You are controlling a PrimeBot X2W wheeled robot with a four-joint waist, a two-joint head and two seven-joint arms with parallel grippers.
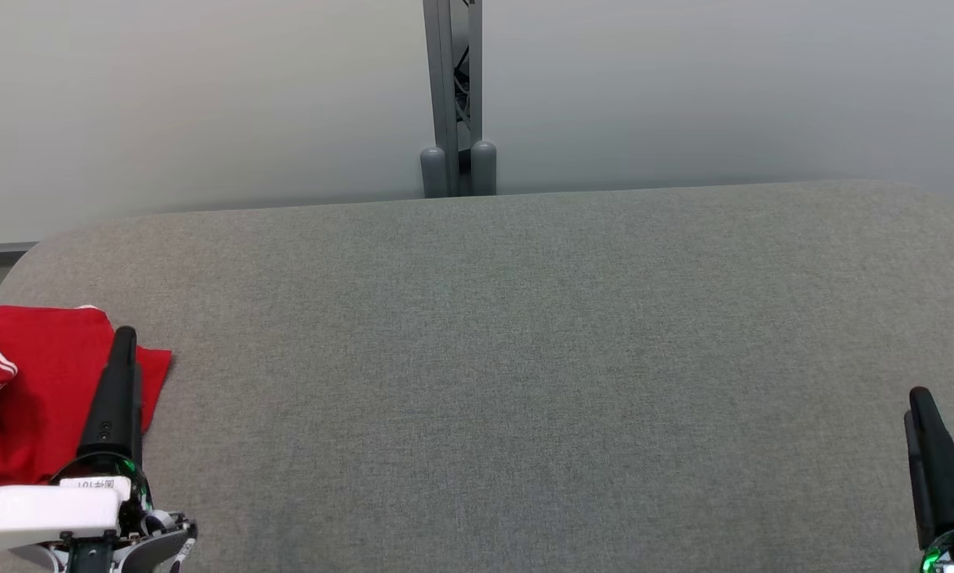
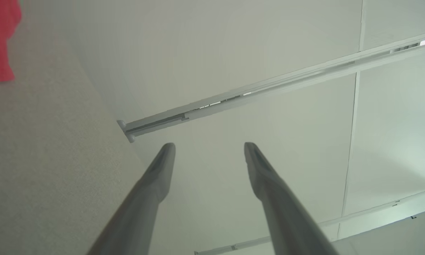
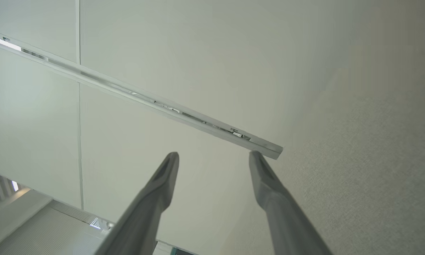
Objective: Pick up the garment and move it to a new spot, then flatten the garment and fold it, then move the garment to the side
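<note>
A grey fabric-covered surface (image 1: pixel 524 358) runs edge to edge, with a pale wall (image 1: pixel 206 95) behind its far edge. A red garment (image 1: pixel 39 374) with white stripes lies bunched at the surface's left edge, towards the near-left corner. A grey metal post (image 1: pixel 453 95) stands behind the middle of the far edge. The left pincer (image 2: pixel 209 145) sits beside the garment at the near-left corner, fingers spread wide and gripping nothing. The right pincer (image 3: pixel 214 156) is at the near-right corner, also wide open and empty. A white label (image 1: pixel 87 484) on the left wrist carries print too small to read.
</note>
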